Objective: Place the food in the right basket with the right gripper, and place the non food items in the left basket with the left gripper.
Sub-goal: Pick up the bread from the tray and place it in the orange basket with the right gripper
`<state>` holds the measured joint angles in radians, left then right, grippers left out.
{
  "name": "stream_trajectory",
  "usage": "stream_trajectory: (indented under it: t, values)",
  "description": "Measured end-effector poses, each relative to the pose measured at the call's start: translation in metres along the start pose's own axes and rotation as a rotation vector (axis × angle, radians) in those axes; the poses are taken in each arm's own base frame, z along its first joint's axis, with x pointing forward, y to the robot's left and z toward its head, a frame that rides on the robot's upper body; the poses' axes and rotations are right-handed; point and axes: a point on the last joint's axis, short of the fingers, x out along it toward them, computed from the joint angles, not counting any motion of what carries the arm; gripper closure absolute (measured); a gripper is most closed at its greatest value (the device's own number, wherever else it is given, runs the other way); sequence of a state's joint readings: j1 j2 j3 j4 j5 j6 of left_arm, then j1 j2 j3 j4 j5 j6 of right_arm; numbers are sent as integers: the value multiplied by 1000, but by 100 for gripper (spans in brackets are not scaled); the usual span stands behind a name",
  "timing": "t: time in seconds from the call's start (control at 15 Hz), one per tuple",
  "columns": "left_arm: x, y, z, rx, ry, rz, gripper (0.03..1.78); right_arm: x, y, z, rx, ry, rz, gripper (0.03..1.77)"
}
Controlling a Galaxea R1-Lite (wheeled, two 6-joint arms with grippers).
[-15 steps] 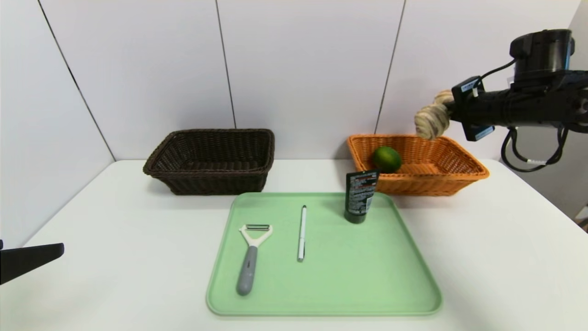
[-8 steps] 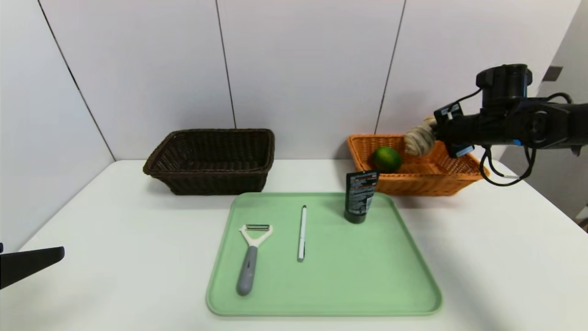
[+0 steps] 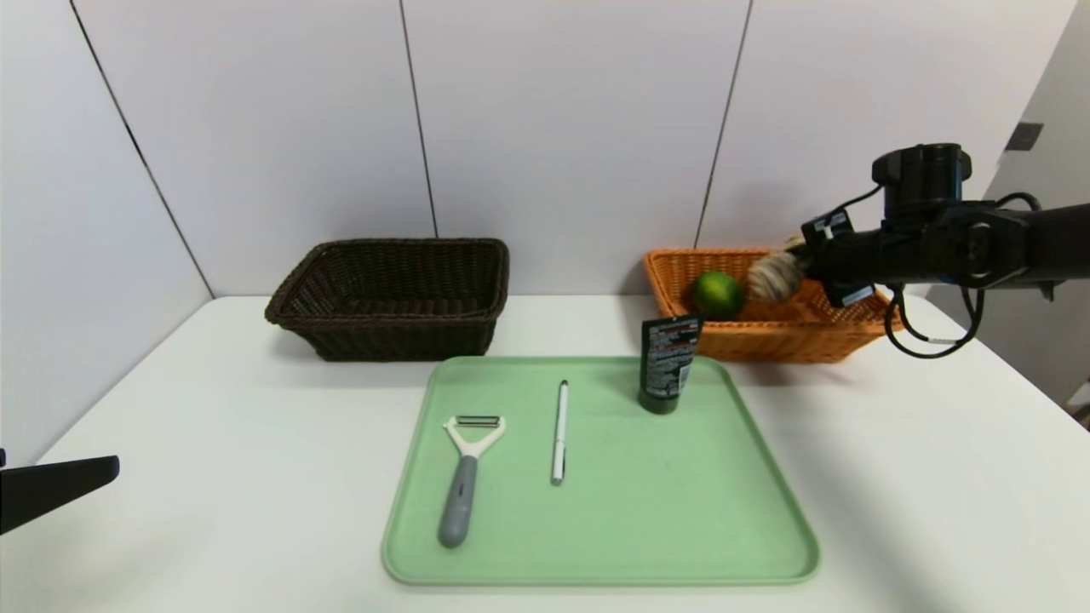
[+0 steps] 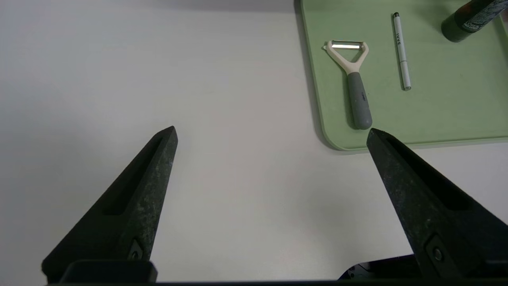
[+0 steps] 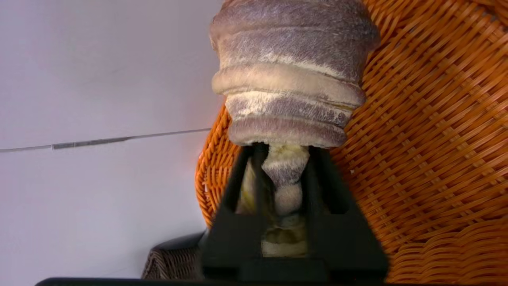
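white table (image 3: 213, 426) carries a green tray (image 3: 698, 511), a dark brown basket (image 3: 392, 298) and an orange basket (image 3: 851, 328). right end effector (image 3: 805, 264) is closed on the bread loaf (image 3: 771, 277) over the orange basket, beside the lime (image 3: 716, 295). left end effector (image 4: 272, 135) hangs open near the tray. tube (image 3: 668, 362), peeler (image 3: 464, 477) and pen (image 3: 559, 430) are on the tray.

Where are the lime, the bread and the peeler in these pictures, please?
lime (image 3: 716, 295), head view, middle of its skin.
bread (image 5: 289, 75), right wrist view, striped thick end.
peeler (image 4: 359, 99), left wrist view, grey handle.
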<state>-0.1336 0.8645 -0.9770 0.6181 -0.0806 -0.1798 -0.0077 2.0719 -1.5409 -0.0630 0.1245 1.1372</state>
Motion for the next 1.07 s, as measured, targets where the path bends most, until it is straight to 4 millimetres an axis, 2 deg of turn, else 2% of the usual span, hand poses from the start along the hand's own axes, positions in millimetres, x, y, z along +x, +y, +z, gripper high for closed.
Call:
stream_trajectory:
  t: [0.2,0.47,0.73,1.07]
  values:
    - [0,0,0,0,1,0,12,1,-1,0,-2,2,-2,92]
    - [0,0,0,0,0,-1,12,-2,0,0,-7,-1,-5,58]
    - [0,0,0,1,-4,1,12,-12,9,1,-19,-9,13,39]
    - [-2,0,0,1,-8,0,12,-39,28,-1,-109,11,5,25]
